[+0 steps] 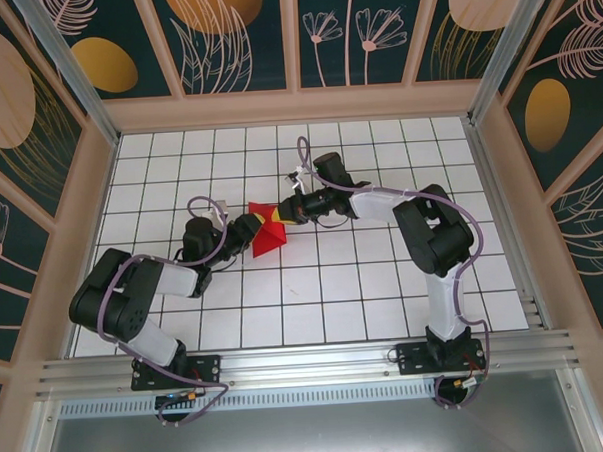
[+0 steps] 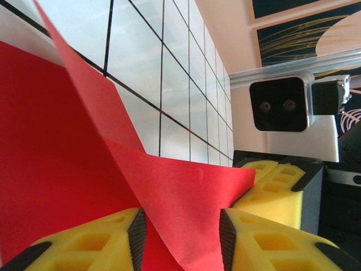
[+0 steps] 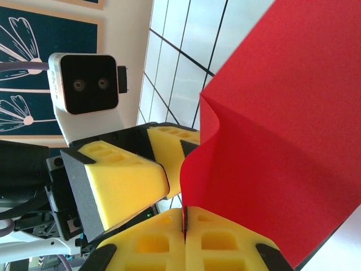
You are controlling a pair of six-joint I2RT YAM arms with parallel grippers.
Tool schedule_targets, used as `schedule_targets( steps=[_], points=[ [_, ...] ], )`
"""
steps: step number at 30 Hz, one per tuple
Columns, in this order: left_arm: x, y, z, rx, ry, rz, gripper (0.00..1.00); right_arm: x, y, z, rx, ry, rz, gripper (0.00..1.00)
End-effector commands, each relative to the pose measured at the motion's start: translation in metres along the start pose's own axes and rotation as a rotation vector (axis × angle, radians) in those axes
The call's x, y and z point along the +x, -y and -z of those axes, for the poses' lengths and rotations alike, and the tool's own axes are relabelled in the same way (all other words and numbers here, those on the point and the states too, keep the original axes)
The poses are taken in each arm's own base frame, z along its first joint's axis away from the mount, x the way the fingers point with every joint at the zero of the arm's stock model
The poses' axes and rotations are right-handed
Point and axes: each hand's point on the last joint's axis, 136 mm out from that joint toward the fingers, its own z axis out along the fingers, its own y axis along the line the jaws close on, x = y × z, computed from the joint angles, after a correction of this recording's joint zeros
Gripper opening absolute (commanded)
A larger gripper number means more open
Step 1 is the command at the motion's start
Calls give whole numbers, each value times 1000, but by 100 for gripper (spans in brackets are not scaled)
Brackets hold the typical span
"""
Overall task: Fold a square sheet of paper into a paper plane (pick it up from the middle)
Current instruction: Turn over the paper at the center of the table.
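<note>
The square sheet of paper (image 1: 267, 228) is bright red, partly folded, and held up over the middle of the white grid table. My right gripper (image 1: 286, 215) comes at it from the right. In the right wrist view that gripper (image 3: 184, 217) is shut on the sheet's (image 3: 271, 141) lower edge, pads pressed together. My left gripper (image 1: 250, 228) meets the sheet from the left. In the left wrist view a red flap (image 2: 186, 197) runs down between its (image 2: 182, 231) jaws, which stand apart with a gap on both sides. The right gripper's yellow fingers (image 2: 282, 180) sit just behind the flap's corner.
The white grid table (image 1: 315, 295) is ringed by a low wooden rim (image 1: 296, 106) and patterned walls. An aluminium rail (image 1: 307, 361) crosses the near edge by the arm bases. The two wrist cameras face each other closely, and the left gripper's fingers (image 3: 121, 175) are beside the sheet.
</note>
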Motion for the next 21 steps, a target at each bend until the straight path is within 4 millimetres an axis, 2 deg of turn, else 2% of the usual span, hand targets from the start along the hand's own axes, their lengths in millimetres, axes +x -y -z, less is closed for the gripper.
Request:
schedule_targets(
  steps=[1,4,7,17,21],
  points=[
    [-4,11,-4,39,7,-8,47,2,-20,2,-50,-4,42,5],
    [-4,3,-4,4,9,2,51,1,-22,3,-57,-1,45,5],
    [-4,2,-5,4,7,13,49,2,-23,2,-62,-5,44,5],
    [-7,9,-6,31,16,-3,24,8,-19,2,-53,-10,30,6],
    [-9,8,-3,11,32,-25,12,4,-15,7,-15,17,30,11]
  ],
)
